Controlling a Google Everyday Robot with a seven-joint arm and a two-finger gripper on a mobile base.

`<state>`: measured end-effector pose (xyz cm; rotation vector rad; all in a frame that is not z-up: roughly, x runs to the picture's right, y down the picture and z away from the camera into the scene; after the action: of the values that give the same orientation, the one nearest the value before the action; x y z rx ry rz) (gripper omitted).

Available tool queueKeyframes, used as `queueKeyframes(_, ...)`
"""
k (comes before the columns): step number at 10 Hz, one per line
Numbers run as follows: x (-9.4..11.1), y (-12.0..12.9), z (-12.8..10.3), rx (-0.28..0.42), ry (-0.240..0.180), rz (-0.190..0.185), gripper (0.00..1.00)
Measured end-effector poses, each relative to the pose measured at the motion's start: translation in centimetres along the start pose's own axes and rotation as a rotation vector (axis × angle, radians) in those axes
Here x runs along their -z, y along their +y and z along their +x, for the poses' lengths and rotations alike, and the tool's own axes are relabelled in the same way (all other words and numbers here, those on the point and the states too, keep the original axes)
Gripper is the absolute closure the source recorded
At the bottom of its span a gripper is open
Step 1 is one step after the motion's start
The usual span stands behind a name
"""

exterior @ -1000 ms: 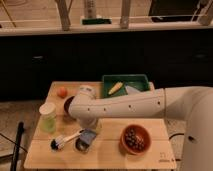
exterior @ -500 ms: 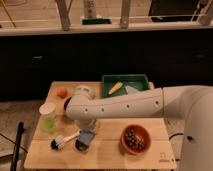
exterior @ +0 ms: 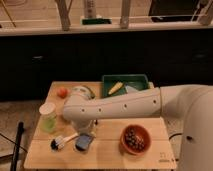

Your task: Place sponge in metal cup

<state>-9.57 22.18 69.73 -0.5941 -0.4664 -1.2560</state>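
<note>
Tool (exterior: 85,131) above sponge (exterior: 83,142), gripping it; brush (exterior: 62,143) left, orange bowl (exterior: 135,139) right.

One gripper (exterior: 86,131), one sponge (exterior: 83,142), one brush (exterior: 61,143), one tumbler (exterior: 48,117), one bowl (exterior: 135,139), one green tray (exterior: 125,84).

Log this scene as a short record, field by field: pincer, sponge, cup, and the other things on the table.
pincer: low over the front of the table, holding the sponge
sponge: blue-grey, held by the pincer over the metal cup
metal cup: under the sponge, partly hidden
green tray: at back, holds a yellow item
orange bowl: front right, dark contents
tumbler: pale green, left edge
</note>
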Motion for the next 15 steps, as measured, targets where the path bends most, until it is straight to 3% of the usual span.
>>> queueKeyframes(7, -0.2, -1.6, -1.4, 0.088, -0.048, 0.014, 0.99)
queueKeyframes(9, 0.0, -1.9, -1.6, 0.092, -0.056, 0.013, 0.85)
queueKeyframes(15, 0.2, -2.3, -1.4, 0.069, -0.060, 0.001, 0.24)
